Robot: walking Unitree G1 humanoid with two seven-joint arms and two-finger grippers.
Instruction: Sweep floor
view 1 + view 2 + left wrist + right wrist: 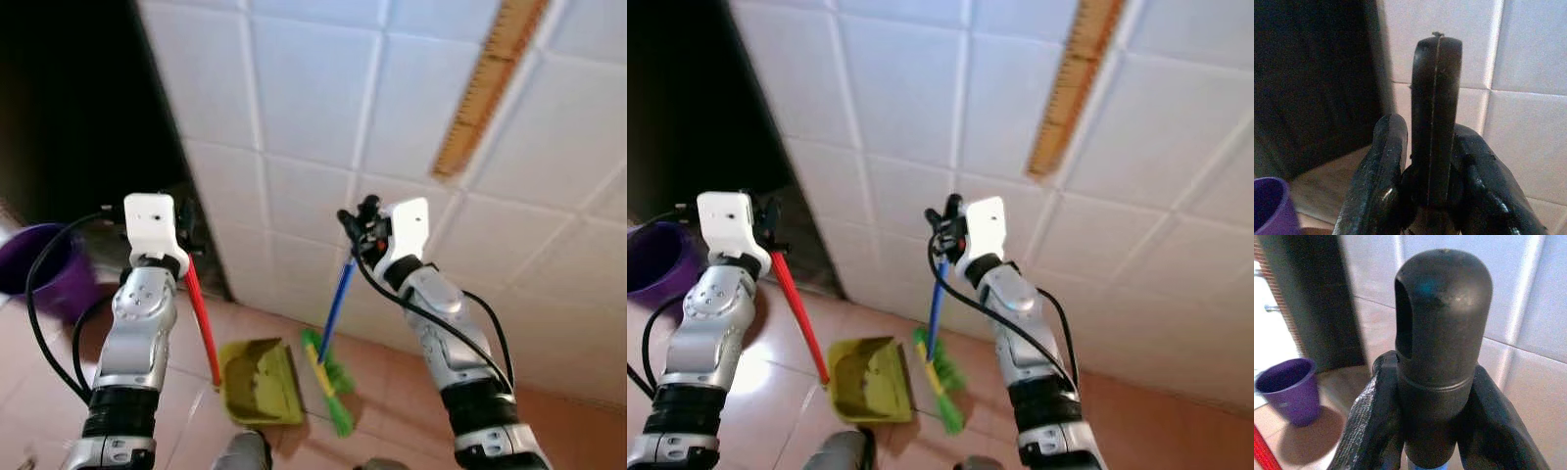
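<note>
My left gripper (188, 227) is shut on the black top end (1436, 112) of a red handle (202, 323) that runs down to a yellow-green dustpan (257, 384) on the tan floor tiles. My right gripper (359, 227) is shut on the black cap (1442, 333) of a blue broom handle (336, 302). The broom's green bristle head (329, 382) rests on the floor just right of the dustpan, close to the white tiled wall. Both handles stand nearly upright, held at about the same height.
A purple bucket (44, 269) stands on the floor at the left, beside a dark opening (78, 117). The white tiled wall (411, 117) carries a brown patterned strip (485, 88). My own feet (243, 452) show at the bottom edge, on the near side of the dustpan.
</note>
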